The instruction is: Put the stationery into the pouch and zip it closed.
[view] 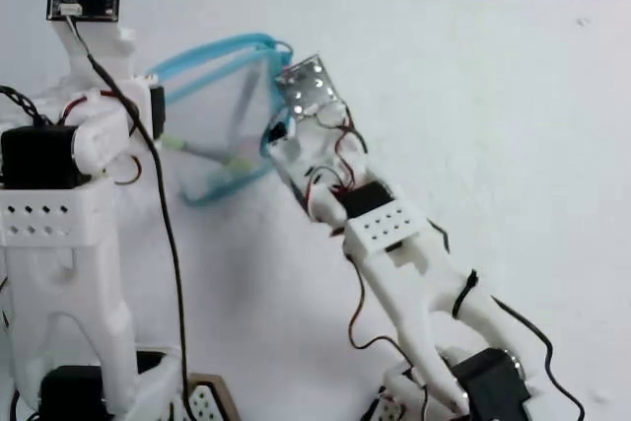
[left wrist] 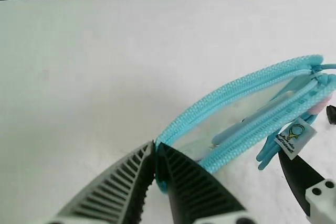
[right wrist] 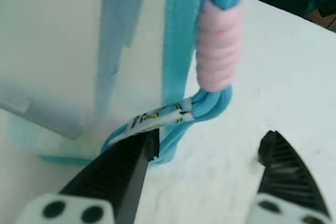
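Pouch (view: 212, 110): on counter (view: 493, 96) between both arms, mouth gaping
Stationery (view: 200, 153): apparently inside pouch
Left hand (left wrist: 156, 148): clenched on pouch's zip end
Right hand (right wrist: 210, 140): released, beside zip cord (right wrist: 210, 103)
Remaining: likely only zipping shut

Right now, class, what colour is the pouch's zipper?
Light blue; the zipper shows best in the left wrist view.
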`<state>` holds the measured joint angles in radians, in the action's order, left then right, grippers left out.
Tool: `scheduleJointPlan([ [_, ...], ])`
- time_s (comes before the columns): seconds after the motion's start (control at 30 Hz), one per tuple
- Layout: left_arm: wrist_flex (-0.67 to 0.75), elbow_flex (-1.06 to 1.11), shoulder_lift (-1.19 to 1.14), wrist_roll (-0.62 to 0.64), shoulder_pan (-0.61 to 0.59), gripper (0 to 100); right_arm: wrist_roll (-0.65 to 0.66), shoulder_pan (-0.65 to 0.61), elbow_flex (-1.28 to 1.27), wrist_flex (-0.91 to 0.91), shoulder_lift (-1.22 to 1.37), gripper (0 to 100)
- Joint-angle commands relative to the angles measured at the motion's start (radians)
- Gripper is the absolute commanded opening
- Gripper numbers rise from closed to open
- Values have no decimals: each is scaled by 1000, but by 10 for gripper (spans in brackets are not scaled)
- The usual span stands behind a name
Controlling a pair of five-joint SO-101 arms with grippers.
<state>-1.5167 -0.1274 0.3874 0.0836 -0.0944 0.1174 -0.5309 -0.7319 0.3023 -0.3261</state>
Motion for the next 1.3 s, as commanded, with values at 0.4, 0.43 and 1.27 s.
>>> scheduleJointPlan([
  [0.4,2,5,-15,-6,8,24,-81,-93,43,-197,-53,305],
  [0.43,2,5,-15,-6,8,24,-81,-96,44,-216,-59,305],
  [1.27,0,5,-15,-8,10,24,52,-94,411,-280,-70,304],
])
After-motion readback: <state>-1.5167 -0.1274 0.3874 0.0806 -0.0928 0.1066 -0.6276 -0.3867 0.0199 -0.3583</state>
